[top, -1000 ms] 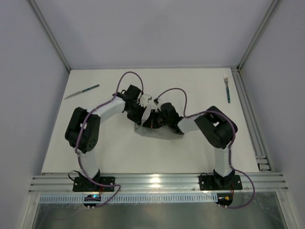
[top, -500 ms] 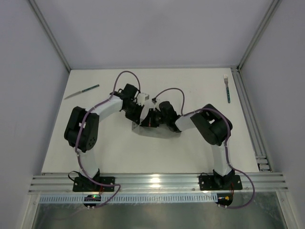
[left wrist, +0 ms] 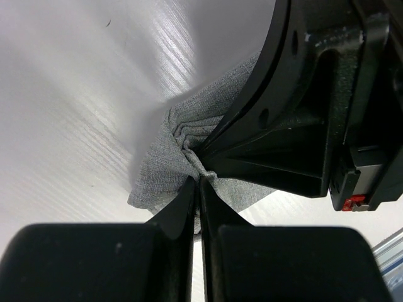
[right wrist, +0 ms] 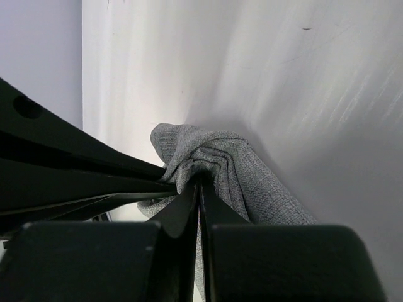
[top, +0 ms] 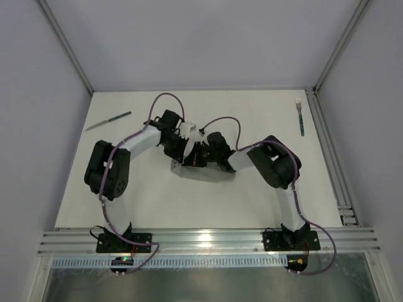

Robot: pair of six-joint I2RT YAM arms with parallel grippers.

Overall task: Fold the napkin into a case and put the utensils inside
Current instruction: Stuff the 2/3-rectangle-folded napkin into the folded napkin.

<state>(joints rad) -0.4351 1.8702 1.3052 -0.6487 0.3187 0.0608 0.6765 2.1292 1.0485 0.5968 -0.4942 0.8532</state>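
A white table carries everything; a knife with a dark teal handle lies at its far left, angled, blade end toward the left edge; a fork lies at the far right, just beside the aluminium rail, tines pointing far; the grey napkin rests bunched in folds near the middle, well apart from both.

The left gripper and right gripper meet mid-table over a bunched pale grey fabric napkin; a slim teal-handled knife lies far left; a slim teal-handled silver fork lies far right.
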